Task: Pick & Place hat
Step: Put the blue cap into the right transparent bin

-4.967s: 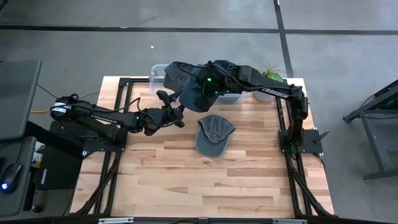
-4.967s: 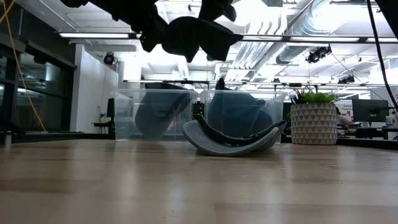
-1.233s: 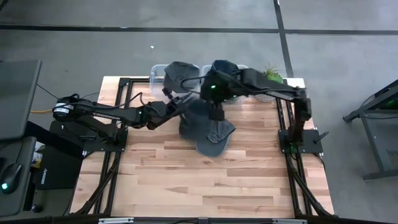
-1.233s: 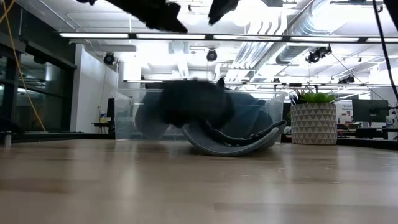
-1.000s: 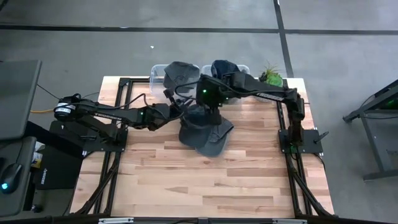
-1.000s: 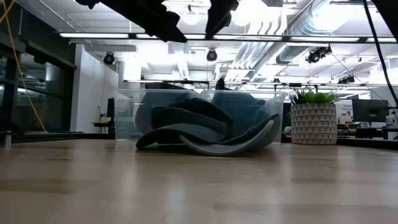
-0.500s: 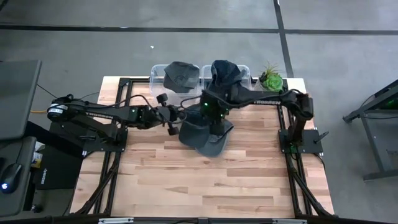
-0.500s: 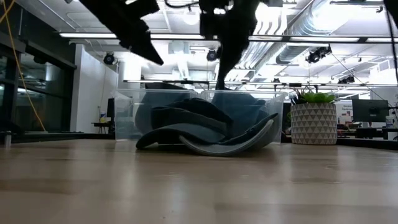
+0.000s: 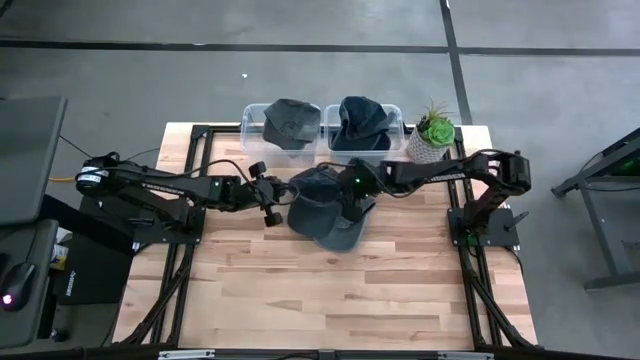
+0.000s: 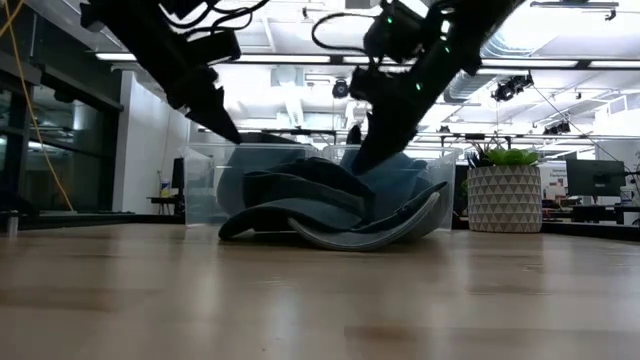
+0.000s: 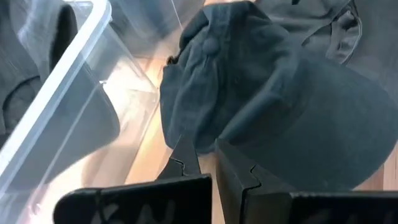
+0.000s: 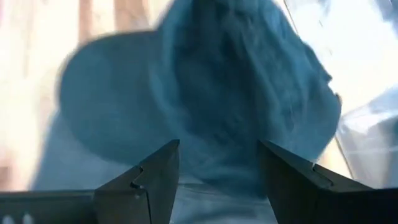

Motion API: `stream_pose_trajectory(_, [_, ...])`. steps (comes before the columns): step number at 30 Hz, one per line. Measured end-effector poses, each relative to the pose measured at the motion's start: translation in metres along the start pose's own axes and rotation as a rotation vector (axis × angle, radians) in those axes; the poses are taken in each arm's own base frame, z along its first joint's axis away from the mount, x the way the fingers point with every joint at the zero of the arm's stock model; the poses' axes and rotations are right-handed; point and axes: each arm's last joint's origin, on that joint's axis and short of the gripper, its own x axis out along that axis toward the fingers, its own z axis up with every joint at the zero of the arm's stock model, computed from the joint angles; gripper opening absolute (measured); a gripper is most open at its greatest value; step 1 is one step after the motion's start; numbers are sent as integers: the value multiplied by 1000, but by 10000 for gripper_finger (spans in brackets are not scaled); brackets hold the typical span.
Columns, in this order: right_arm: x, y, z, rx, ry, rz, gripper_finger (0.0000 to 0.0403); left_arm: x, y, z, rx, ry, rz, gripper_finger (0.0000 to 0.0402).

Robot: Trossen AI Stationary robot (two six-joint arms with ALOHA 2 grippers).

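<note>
Dark fabric fills the middle of the wooden tabletop [image 9: 400,280]: we see two hats [image 9: 325,208] lying overlapped, one partly on the other, just in front of two clear bins [image 9: 322,128] that each already hold a hat. Our right claw [image 12: 214,165] hovers over the crown, half open and empty, while our left claw [image 11: 205,165], nearly closed and also empty, sits at the pile's left edge. We judge the risk is pinching both layers and lifting two hats, or grabbing loose cloth that slips.
</note>
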Motion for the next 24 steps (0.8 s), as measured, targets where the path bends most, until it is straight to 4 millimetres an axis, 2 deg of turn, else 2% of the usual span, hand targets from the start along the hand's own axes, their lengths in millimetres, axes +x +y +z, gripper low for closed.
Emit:
stream_pose_trajectory(4, [8,-6,-12,41,-58,-73,205,2,-1,-6,-29,15,-5,0])
stream_pose_trajectory(10, [10,-21,-19,83,-79,-128,205,9,-4,-27,-98,79,-17,0])
stream_pose_trajectory(15, [10,-28,-19,76,-79,-103,204,14,-8,-43,-158,91,-65,0])
stream_pose_trajectory(24, [-2,-26,-14,78,-111,-83,204,25,-13,-52,-290,7,-87,0])
